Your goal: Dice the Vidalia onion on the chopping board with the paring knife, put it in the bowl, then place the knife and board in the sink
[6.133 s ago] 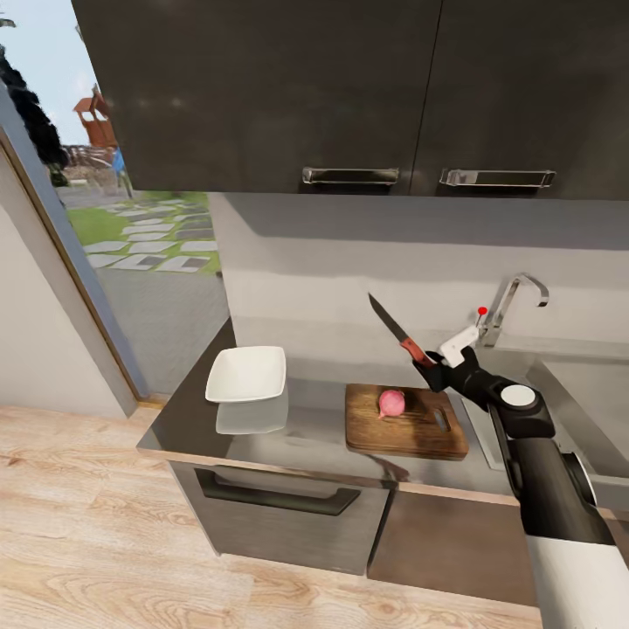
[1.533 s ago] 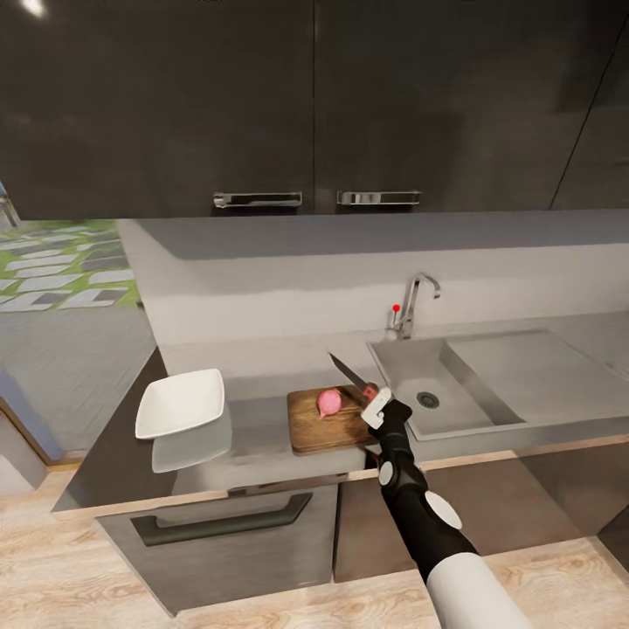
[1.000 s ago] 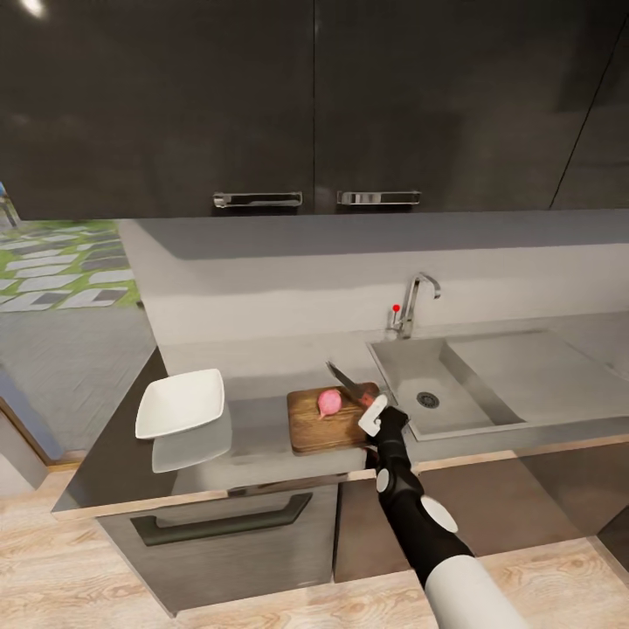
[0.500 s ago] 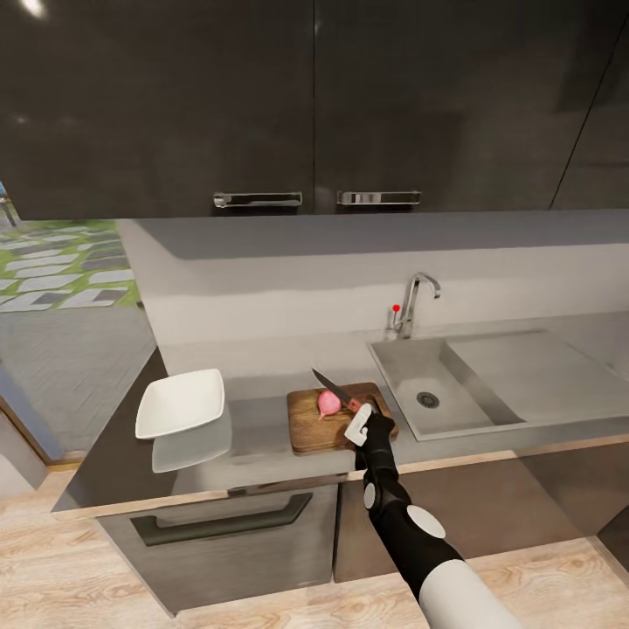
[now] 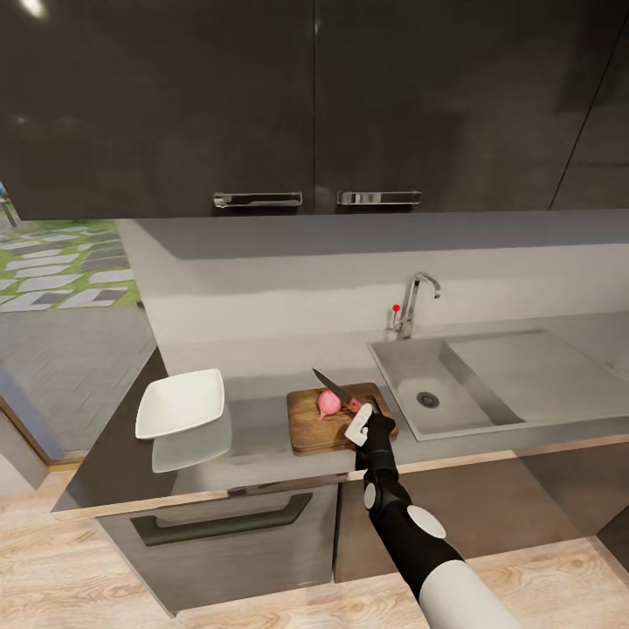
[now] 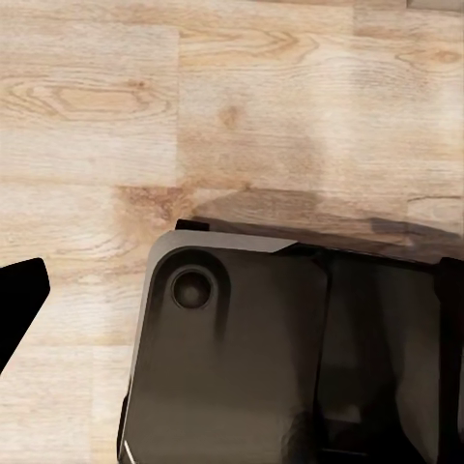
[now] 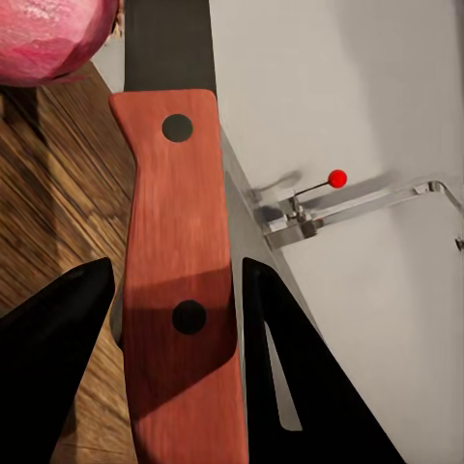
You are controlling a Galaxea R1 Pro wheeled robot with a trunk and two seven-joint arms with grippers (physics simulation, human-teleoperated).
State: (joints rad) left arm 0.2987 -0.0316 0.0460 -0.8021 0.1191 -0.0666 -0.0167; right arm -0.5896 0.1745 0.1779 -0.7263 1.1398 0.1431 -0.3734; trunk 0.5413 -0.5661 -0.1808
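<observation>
One round Vidalia onion [image 5: 329, 403] is sitting whole on the chopping board [image 5: 307, 427], which is lying on the grey bench [image 5: 253, 437] beside the sink [image 5: 454, 384]. The right pincer [image 5: 359, 424] is squeezing the red handle of the paring knife [image 5: 333, 390], and the blade is reaching over the onion. I am thinking the round onion could roll away if the blade is pushing on its side, because nothing is holding it. Since half a second ago, almost nothing is changing. I cannot tell how the left pincer is standing.
</observation>
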